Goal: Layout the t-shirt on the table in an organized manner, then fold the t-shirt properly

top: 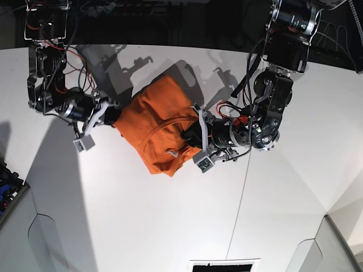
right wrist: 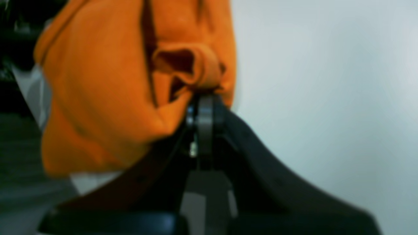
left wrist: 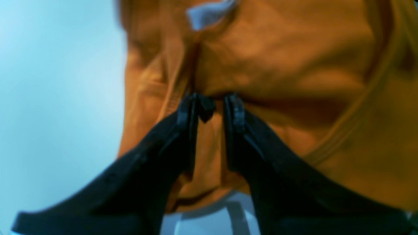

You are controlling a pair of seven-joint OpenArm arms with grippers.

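T-shirt [top: 156,127] fabric reads as light, soft and limp, so it will sag and bunch wherever it is unsupported; it hangs crumpled between the two arms over the far middle of the table [top: 170,226], not yet spread flat; whether its lowest fold touches the tabletop I cannot tell. The right gripper [right wrist: 205,94] is pressed fully together on a bunched fold at one end of the cloth; the left gripper [left wrist: 212,104] is clamped on a pinch of fabric near the collar, with the small white tag [left wrist: 209,13] just beyond its tips. Best holds, I judge, are seams and hems at shoulders or corners, where the cloth is thicker and less likely to slip; a mid-panel pinch would only drag wrinkles. Its long axis runs roughly along the table's far edge, from one gripper to the other, dipping toward the near side at the left gripper; the collar end lies toward that gripper.
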